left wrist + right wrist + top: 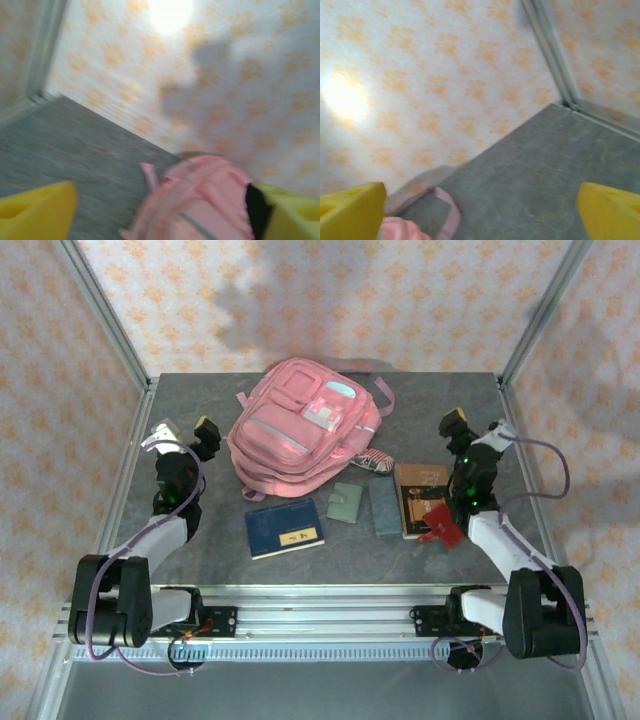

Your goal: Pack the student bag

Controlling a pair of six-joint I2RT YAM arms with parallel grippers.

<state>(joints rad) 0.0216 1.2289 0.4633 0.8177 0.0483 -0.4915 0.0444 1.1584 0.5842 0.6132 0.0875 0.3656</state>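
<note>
The student bag (pixel 300 430) is a large pink backpack lying at the back middle of the grey table, pale patch facing up. It appears blurred in the left wrist view as the student bag (pixel 200 200), ahead of my fingers. My left gripper (pixel 207 430) hovers just left of the bag; its yellow fingers (pixel 37 210) stand wide apart, and the left gripper (pixel 165 222) is open and empty. My right gripper (pixel 454 424) is raised to the right of the bag. The right gripper (pixel 480 215) is open and empty, with a pink strap (pixel 447 215) below it.
In front of the bag lie a blue notebook (pixel 285 527), a green wallet (pixel 347 502), a grey-blue case (pixel 384 505), a brown book (pixel 420 498) and a red item (pixel 442 524). Patterned walls and metal frame posts (pixel 105 320) enclose the table.
</note>
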